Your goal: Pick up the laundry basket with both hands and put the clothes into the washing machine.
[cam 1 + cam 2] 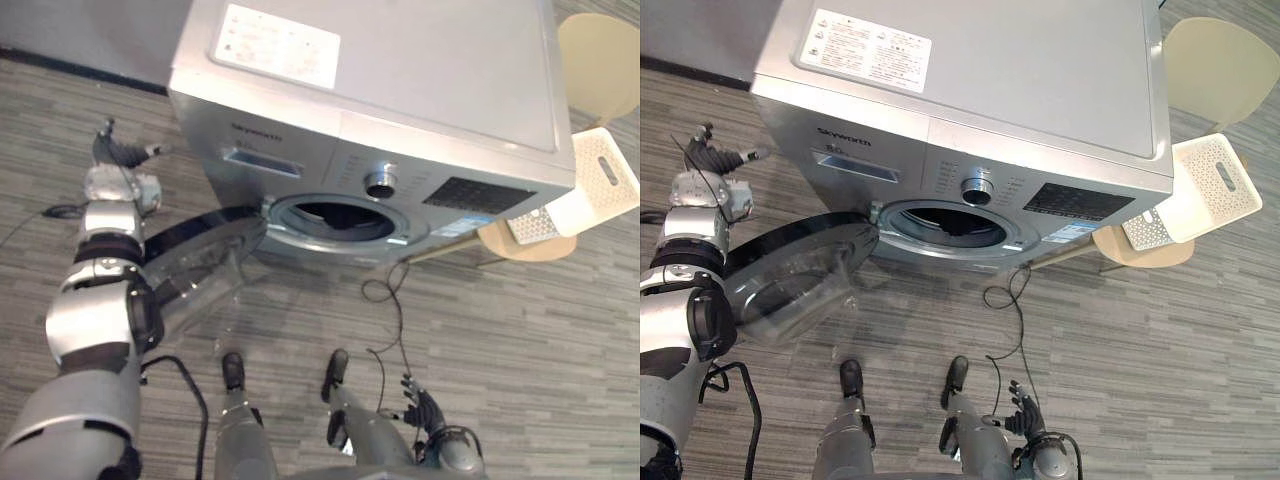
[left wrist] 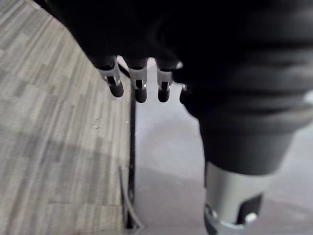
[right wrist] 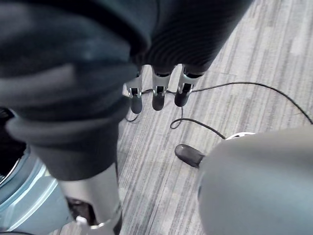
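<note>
**Both hands loose, basket off to the right of the washer**

Your left hand [image 1: 122,152] is raised at the far left, just beside the left corner of the washing machine [image 1: 400,90]. Its fingers [image 2: 140,88] are straight and relaxed, holding nothing, and the thumb sticks out toward the machine. Your right hand [image 1: 420,408] hangs low on the near right. Its fingers [image 3: 157,98] are also loose and spread, with the floor [image 1: 520,340] below them.

The laundry basket [image 1: 590,185] is in neither hand. It is a white plastic box with rounded corners, walls perforated with small holes, and a slot handle cut into one face. It lies on a beige chair [image 1: 598,55] to the right of the machine, well apart from both hands. You cannot tell from these views whether there are clothes in it.

The machine is a boxy front-loader in brushed silver-grey with a smooth flat top that carries a white label [image 1: 278,45]. On its front you can see a round metal knob [image 1: 381,183], a recessed drawer [image 1: 262,161] and a dark panel to the right of the knob. The round door [image 1: 195,265], clear glass bulging inside a black ring, is swung open to the left, next to your left arm. The drum opening [image 1: 335,220] is a dark circle inside a silver rim. The floor is grey, with a pattern of narrow planks.
</note>
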Controlling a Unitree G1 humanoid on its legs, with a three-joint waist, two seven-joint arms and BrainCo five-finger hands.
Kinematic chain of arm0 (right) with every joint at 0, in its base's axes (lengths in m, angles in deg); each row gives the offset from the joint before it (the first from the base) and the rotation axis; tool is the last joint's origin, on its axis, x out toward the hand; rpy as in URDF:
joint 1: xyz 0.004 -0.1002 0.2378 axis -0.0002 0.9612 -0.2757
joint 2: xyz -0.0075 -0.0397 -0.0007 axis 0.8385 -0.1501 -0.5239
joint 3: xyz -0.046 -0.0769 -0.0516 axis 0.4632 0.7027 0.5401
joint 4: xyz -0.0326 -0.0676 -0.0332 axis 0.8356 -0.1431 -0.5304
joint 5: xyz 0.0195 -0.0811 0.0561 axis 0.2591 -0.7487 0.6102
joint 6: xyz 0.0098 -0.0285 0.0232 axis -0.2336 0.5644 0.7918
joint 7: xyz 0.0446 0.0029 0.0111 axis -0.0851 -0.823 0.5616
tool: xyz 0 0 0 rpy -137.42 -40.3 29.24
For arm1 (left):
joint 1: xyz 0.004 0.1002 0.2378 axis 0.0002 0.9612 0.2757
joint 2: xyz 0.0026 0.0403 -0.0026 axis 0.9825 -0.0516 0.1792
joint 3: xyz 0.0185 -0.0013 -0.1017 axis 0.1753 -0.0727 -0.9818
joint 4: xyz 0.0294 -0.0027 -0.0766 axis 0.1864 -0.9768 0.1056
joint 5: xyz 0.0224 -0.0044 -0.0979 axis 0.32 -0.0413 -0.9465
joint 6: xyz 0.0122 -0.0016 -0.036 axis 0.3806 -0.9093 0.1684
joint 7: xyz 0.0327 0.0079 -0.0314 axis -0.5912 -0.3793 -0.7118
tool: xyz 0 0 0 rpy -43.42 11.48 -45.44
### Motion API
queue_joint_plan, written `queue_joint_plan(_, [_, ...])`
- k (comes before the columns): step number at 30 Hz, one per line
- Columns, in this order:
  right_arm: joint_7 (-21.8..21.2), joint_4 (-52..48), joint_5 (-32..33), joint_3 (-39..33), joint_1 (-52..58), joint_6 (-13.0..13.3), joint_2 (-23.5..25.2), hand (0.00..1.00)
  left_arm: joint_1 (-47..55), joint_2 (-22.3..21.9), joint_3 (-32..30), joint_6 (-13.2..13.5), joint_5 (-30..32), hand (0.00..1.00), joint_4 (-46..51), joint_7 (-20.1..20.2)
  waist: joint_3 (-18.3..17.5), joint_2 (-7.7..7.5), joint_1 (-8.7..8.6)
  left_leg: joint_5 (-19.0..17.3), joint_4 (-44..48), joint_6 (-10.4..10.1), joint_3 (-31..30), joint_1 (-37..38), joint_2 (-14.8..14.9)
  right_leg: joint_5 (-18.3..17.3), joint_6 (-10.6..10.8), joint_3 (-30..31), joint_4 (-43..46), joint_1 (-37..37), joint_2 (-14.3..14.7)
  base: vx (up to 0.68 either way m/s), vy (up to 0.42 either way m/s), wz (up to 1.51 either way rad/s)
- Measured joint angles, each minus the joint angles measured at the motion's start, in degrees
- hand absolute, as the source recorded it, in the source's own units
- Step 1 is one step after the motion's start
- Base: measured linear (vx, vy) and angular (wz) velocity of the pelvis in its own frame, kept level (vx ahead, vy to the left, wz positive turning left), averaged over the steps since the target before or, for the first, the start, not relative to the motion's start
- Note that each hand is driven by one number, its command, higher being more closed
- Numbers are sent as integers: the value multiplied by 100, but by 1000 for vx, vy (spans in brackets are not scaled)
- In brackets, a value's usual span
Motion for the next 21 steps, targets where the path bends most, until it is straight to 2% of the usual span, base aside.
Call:
queue_joint_plan(2, [-131, -476, -4, 129, 58, 2, -8, 0, 226, 20, -363, -70, 197, 0, -29, 251, -4, -25, 20, 34, -9, -58, 129, 0, 126, 2, -1, 31, -20, -45, 122, 39, -111, -27])
queue_joint_plan(3, [-208, -707, -5, 225, 74, 2, -40, 0, 239, 121, -495, -133, 281, 0, -28, 334, -15, -46, 36, 47, -11, -80, 225, 7, 193, 68, -82, 82, -102, -45, 202, 32, -98, -31])
queue_joint_plan(9, [-443, -1304, 3, 437, 92, 49, -417, 0, 580, 320, -1092, -142, 494, 0, -27, 465, -26, -94, 69, 147, -100, -238, 474, 130, 425, 79, -85, 318, -116, -102, 454, 31, -77, -26])
queue_joint_plan(13, [-487, -1122, -7, 451, 91, 35, -573, 0, 1010, 349, -1327, -144, 513, 0, -46, 698, -44, -116, 20, 197, -209, -272, 452, 112, 421, 78, -85, 326, -121, -174, 486, 3, -11, -4])
queue_joint_plan(16, [-635, -787, -52, 460, 78, -11, -580, 0, 1817, 293, -1341, -195, 507, 0, -178, 941, -163, -208, -33, 214, -209, -257, 441, 127, 365, 79, -87, 335, -123, -167, 467, 5, 10, 0])
queue_joint_plan(19, [-761, -561, -127, 463, 57, -53, -615, 0, 2612, 62, -1347, -190, 485, 0, -210, 1159, -245, -306, -41, 228, -211, -239, 439, 141, 313, 78, -90, 368, -127, -165, 428, 6, 24, -2])
queue_joint_plan(21, [-878, -129, -129, 430, -148, -119, -624, 0, 3459, -265, -1351, -221, 475, 0, -202, 1355, -320, -396, -53, 229, -209, -237, 572, 257, 237, 129, -161, 523, -124, -151, 362, 9, 61, -20])
